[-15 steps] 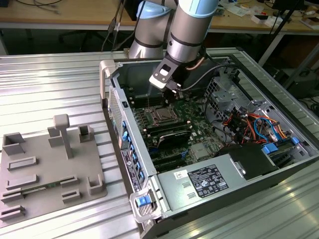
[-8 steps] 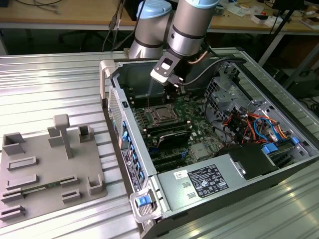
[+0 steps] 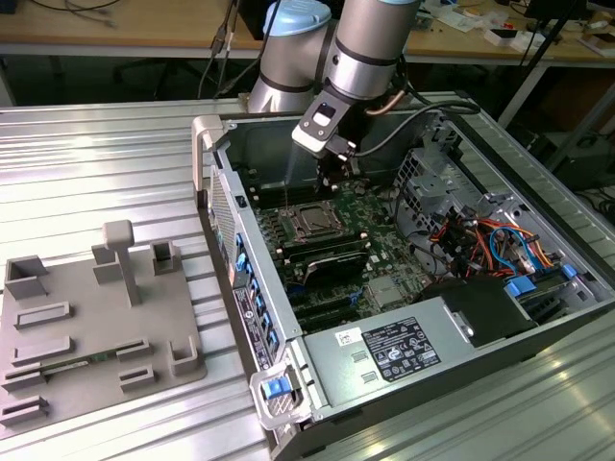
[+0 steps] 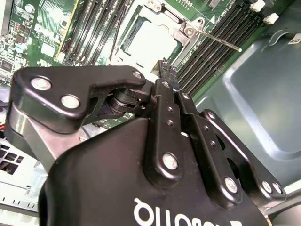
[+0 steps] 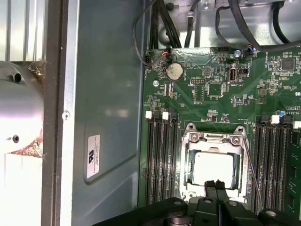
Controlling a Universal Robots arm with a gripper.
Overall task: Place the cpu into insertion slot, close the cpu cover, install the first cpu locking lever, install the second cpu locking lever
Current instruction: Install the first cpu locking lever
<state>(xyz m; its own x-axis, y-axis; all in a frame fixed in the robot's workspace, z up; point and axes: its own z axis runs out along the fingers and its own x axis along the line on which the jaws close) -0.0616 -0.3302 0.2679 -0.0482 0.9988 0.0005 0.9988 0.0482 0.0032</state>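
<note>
The big grey sheet-metal computer case (image 3: 223, 206) lies open on its side, with the green circuit board (image 3: 370, 206) flat in the bottom. The robot's black gripper (image 3: 330, 187) reaches down into it and hangs just above the board, right by the far edge of the square silver-rimmed insertion slot (image 3: 312, 223).

In the first wrist view the dull silver square cpu (image 5: 214, 167) is already seated in the slot. The thin silvery cpu cover frame (image 5: 212, 140) looks folded down around it, with the chip showing through the window. So I'd say the first two steps are done.

The thing that matters now is the thin bare-metal locking lever rod (image 5: 249, 169). It runs along one side of the socket, between the socket and a bank of long black memory slots (image 5: 275, 160), with its long axis roughly parallel to them. In the second wrist view the rod (image 4: 218, 40) sticks out free past a corner of the frame, so to me it isn't latched. I can't make out the other lever for sure.

The gripper (image 5: 216, 184) has its two fingertips (image 5: 210, 184) pinched together with nothing between them. They sit over the socket's edge, and the rod is off to one side of them, close but not touching.
</note>
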